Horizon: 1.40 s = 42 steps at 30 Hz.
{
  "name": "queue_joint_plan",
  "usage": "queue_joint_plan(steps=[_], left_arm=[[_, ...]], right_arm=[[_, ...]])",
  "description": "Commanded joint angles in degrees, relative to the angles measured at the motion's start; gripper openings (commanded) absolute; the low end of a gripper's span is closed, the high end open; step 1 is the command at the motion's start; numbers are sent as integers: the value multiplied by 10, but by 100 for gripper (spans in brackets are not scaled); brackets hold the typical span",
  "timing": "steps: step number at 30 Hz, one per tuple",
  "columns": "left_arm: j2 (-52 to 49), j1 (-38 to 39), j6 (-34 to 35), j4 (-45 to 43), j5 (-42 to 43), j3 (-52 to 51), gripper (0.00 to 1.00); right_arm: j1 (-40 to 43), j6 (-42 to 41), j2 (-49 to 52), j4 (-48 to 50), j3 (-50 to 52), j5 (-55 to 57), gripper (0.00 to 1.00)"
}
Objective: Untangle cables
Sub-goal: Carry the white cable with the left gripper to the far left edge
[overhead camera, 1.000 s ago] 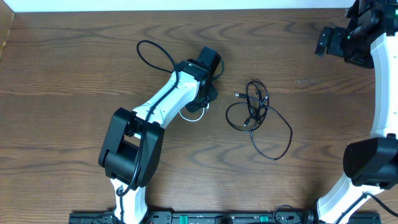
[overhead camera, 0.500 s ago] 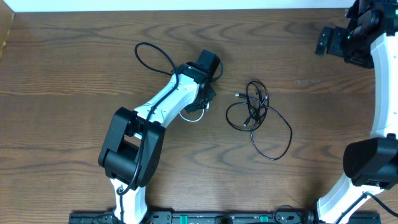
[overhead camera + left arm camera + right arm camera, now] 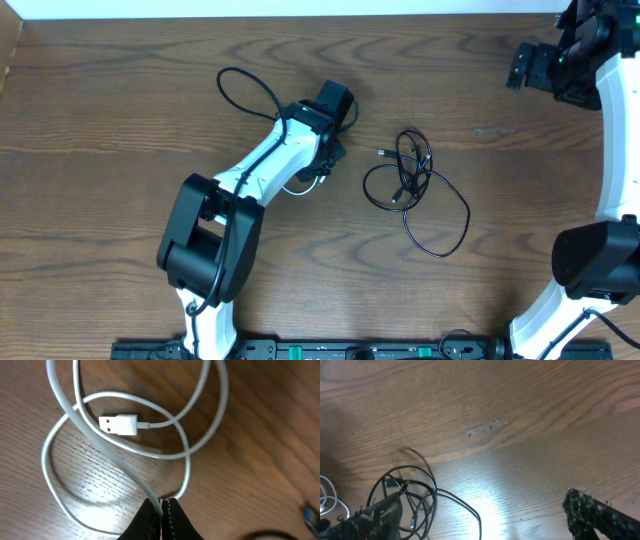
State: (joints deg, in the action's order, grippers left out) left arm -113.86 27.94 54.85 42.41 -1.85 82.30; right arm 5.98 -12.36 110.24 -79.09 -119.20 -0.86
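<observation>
Closing over the last second, the left gripper (image 3: 161, 510) now has its jaws clenched on a strand of the white cable (image 3: 170, 456), and the arm has barely moved, while less of the white loop shows beneath it from overhead. From the pinch the cord fans forward, away from the fingers, in two or three overlapping coils lying flat on the table (image 3: 120, 120). Its USB plug (image 3: 118, 424) lies inside those coils, free and pointing sideways. The coils cross one another but do not look knotted.

Further out, to the right of this gripper and apart from the white cord, lies the black bundle (image 3: 410, 175). It is a tight snarl at the top, and one long loop trails toward the near right, so its long axis runs diagonally. The single black loop (image 3: 245, 90) on the far left side of the arm is part of the arm's own cable.

The right gripper (image 3: 480, 520) hangs at the far right corner with jaws spread wide and nothing between them. The left arm is the nearer to the black snarl, so a pull leftward would likely carry the white cord clear of it.
</observation>
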Motion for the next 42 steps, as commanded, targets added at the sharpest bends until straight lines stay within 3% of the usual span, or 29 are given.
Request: queue_joint_plan(steps=[1, 15, 23, 32, 35, 42], left_arm=[[83, -6, -67, 3, -10, 5, 8], [354, -8, -255, -58, 16, 5, 7], [447, -8, -324, -124, 33, 5, 7], [426, -8, -353, -234, 32, 5, 8], [399, -13, -404, -288, 7, 5, 7], [342, -106, -430, -382, -38, 5, 7]], right_arm=[[0, 2, 0, -2, -2, -3, 99], [0, 2, 0, -2, -2, -3, 99], [0, 2, 0, -2, -2, -3, 99], [0, 2, 0, -2, -2, -3, 99], [0, 2, 0, -2, -2, -3, 99], [0, 2, 0, -2, -2, -3, 99]])
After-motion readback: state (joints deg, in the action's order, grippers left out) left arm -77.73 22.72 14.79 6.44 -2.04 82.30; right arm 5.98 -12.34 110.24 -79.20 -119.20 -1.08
